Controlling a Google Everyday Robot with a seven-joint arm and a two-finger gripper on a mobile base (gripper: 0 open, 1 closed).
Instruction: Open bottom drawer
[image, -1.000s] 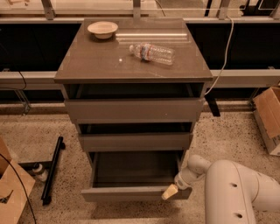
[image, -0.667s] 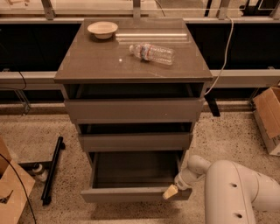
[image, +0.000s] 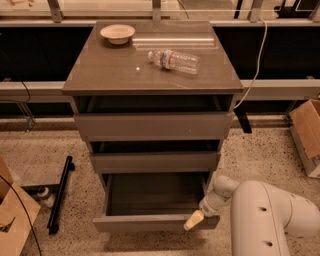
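Note:
The bottom drawer (image: 150, 222) of the grey-brown cabinet (image: 150, 75) stands pulled far out, and its shallow grey interior (image: 155, 192) shows. The two drawers above it, the top one (image: 152, 126) and the middle one (image: 155, 162), stick out only a little. My gripper (image: 194, 220) hangs at the right end of the bottom drawer's front panel, its pale tip against the top edge of the panel. My white arm (image: 270, 215) reaches in from the lower right.
A small bowl (image: 117, 33) and a lying plastic bottle (image: 174, 60) rest on the cabinet top. Cardboard boxes stand at the left (image: 12, 220) and right (image: 306, 131). A black bar (image: 59, 194) lies on the speckled floor at the left. A white cable (image: 252, 70) hangs at the right.

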